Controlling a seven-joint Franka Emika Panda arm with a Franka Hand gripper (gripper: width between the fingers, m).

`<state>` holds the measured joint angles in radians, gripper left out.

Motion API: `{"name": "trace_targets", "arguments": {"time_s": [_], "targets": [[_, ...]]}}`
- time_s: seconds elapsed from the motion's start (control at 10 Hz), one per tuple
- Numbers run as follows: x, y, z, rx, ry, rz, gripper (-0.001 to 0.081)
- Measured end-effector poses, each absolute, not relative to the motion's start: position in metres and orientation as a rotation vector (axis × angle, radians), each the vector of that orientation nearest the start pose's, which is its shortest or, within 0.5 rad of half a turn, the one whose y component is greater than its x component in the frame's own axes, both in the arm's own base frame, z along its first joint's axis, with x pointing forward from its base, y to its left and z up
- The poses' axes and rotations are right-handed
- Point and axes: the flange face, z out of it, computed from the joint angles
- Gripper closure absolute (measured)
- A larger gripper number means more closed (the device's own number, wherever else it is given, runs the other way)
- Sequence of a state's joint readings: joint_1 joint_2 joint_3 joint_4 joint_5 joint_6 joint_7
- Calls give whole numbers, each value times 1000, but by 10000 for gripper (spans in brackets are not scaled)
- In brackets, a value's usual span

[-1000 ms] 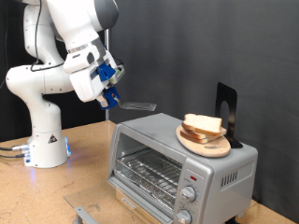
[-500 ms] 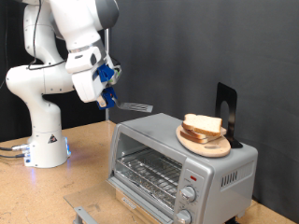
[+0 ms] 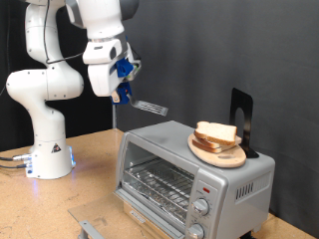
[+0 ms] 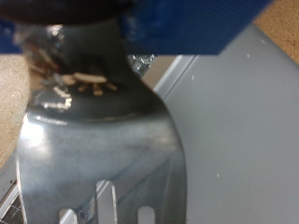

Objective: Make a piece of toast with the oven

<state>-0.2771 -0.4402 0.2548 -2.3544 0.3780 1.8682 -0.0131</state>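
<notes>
1. Nearest, at about 6 o'clock in the exterior view, the grey metal handle of the oven's open door juts out over the wooden worktop.
2. Just behind it, at 5 o'clock, stands the oven, silver-grey, with its glass door open, a wire rack visible inside, two round knobs and a red light on its front panel.
3. On the oven's roof sits a round wooden plate carrying a stack of bread slices; which of them is the piece of toast cannot be told apart. A black upright stand rises just behind the plate.
4. At 11 o'clock, well above the oven's left end, the hand is closed on the handle of a metal spatula, whose slotted blade points towards 3 o'clock and carries nothing.
5. The wrist view shows the spatula blade close up, shiny, with crumbs near its neck and the grey oven top beyond it.
6. Farthest, at 9 o'clock, the arm's white base stands on the worktop.
</notes>
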Motion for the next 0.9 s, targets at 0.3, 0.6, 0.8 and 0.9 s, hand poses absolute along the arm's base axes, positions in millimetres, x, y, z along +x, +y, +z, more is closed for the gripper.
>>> {"name": "trace_targets", "arguments": {"time_s": [0.3,0.6,0.8,0.9], "targets": [[429,40,481,-2893,300,31,415],[442,48,472,-2893,347,-7,415],[450,53,467,-2890,370,-32,415],[453,54,465,-2889,376,-35,415]]}}
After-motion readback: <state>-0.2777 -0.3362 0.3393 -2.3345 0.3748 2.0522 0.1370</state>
